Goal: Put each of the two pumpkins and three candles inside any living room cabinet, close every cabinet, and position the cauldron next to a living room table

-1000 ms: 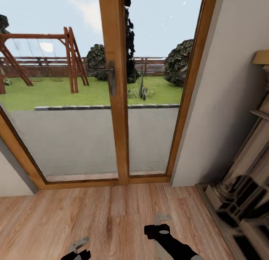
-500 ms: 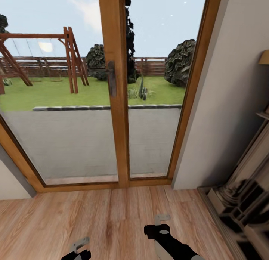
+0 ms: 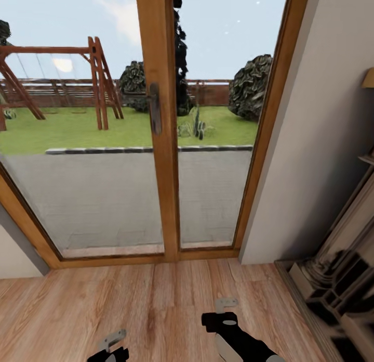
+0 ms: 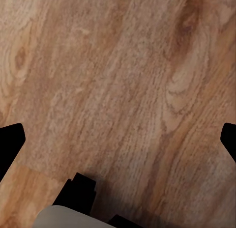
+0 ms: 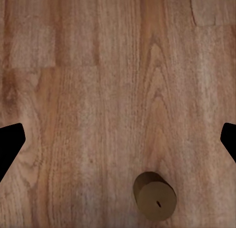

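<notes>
**One candle on the floor beneath your right gripper**

Your right wrist view shows a candle (image 5: 154,196): a short olive-brown cylinder standing upright on the wooden floor (image 5: 98,90), its flat round top facing the camera with a small dark mark at the centre. It sits between the two fingertips of your right gripper (image 5: 118,142), nearer one side than the other, and touches neither. Those jaws are spread wide, with nothing in them.

Your left gripper (image 4: 118,142) also hangs over bare planks, its jaws spread wide and holding nothing.

From the head view, you see both arms low in the picture: the left gripper (image 3: 111,344) at the lower edge, the right gripper (image 3: 224,312) a little further forward. Ahead of you stands a glass door (image 3: 156,123) in a wooden frame, with a dark handle (image 3: 154,107). Through it you see paving, grass, a wooden swing set (image 3: 57,81) and dark shrubs. To your right is a plain wall, and beside it a pale stone fireplace surround (image 3: 337,279).
</notes>
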Motion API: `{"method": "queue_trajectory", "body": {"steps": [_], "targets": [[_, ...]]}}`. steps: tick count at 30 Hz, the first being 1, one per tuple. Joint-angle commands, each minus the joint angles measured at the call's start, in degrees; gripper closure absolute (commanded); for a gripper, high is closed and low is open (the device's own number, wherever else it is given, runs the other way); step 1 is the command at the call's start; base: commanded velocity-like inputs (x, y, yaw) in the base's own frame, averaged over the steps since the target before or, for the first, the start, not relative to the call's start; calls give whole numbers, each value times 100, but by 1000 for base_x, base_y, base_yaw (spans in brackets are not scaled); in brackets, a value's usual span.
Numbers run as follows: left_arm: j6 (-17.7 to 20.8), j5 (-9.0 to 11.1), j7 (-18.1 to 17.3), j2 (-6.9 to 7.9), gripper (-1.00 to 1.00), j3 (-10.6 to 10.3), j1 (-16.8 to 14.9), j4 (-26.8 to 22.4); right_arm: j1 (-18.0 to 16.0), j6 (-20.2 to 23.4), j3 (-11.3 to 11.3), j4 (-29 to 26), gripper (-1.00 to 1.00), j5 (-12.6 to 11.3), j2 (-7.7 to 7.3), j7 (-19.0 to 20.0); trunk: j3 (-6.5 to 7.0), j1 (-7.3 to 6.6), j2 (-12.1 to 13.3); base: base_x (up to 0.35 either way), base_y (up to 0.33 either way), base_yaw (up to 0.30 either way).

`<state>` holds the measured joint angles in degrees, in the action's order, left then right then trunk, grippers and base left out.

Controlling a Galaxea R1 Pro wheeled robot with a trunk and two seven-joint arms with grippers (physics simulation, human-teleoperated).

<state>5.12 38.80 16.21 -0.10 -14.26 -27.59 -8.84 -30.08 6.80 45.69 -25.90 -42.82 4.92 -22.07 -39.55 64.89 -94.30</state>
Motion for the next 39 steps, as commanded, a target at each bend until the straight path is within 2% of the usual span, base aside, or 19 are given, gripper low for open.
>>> {"method": "queue_trajectory", "body": {"steps": [1, 5, 8, 9, 10, 11, 13, 14, 16, 17, 19, 20, 22, 25, 27, 31, 33, 35, 39], "targets": [[53, 31, 31, 24, -100, -39, -2, -44, -8, 24, 37, -11, -100, -29, -5, -50, -24, 22, -44, 0, 0, 0], [327, 41, 25, 127, -100, -32, -33, -185, -10, 18, 30, -11, -100, -33, -14, -63, -95, 110, -205, 0, 0, 0], [1385, 64, 18, 375, -100, 48, -55, -968, -13, 15, -14, -5, -100, -73, -16, -68, -149, 176, -325, 0, 0, 0], [2112, 176, 16, 550, -100, 275, -43, -1642, -13, 18, -55, -4, -100, -110, -17, -72, -167, 198, -365, 0, 0, 0], [2587, 314, 15, 670, -100, 486, -31, -2103, -14, 19, -76, -2, -100, -129, -17, -74, -185, 220, -405, 0, 0, 0], [2812, 393, 15, 726, -100, 589, -27, -2323, -14, 20, -83, 0, -100, -136, -17, -75, -203, 242, -445, 0, 0, 0], [3579, 687, 18, 902, -100, 923, -17, -3081, -15, 22, -102, 13, -100, -155, -14, -73, -239, 286, -526, 0, 0, 0], [3738, 747, 17, 931, -100, 983, -15, -3239, -15, 22, -106, 19, -100, -159, -11, -70, -257, 308, -566, 0, 0, 0], [4351, 986, 15, 1009, -100, 1154, -11, -3903, -16, 19, -121, 34, -100, -176, 5, -64, -293, 352, -646, 0, 0, 0], [4436, 1036, 15, 1015, -100, 1171, -11, -4016, -16, 18, -123, 34, -100, -184, 11, -65, -311, 374, -686, 0, 0, 0], [4716, 1287, 14, 1034, -100, 1208, -10, -4432, -16, 10, -123, 24, -100, -260, 31, -68, -347, 418, -766, 0, 0, 0], [5059, 1859, 28, 1049, -100, 1208, -10, -4971, -15, -121, -122, 12, -100, -338, 34, -62, -365, 439, -806, 0, 0, 0], [5104, 1942, 35, 1066, -100, 1218, -9, -5043, -15, -191, -117, 11, -100, -347, 38, -64, -401, 483, -886, 0, 0, 0], [5129, 2036, 28, 1342, -100, 1216, -14, -5082, -13, -231, -121, 11, -100, -351, 32, -66, -455, 549, -1007, 0, 0, 0], [5130, 2053, 30, 1450, -100, 1210, -13, -5088, -13, -238, -116, 10, -100, -351, 36, -65, -490, 593, -1087, 0, 0, 0], [5130, 2060, 31, 1533, -100, 1211, -15, -5091, -13, -231, -151, 67, -100, -374, 46, -98, -562, 681, -1247, 0, 0, 0], [5130, 2064, 31, 1532, -100, 1208, -15, -5092, -11, -218, -348, 109, -100, -443, 50, -118, -598, 725, -1328, 0, 0, 0], [5127, 2063, 36, 1518, -100, 1199, -17, -5092, -13, -202, -785, 388, -100, -512, 58, -154, -634, 769, -1408, 0, 0, 0], [5123, 2062, 39, 1507, -100, 1186, -18, -5092, -15, -230, -1099, 1130, -100, -533, 59, -178, -706, 857, -1568, 0, 0, 0]]}}
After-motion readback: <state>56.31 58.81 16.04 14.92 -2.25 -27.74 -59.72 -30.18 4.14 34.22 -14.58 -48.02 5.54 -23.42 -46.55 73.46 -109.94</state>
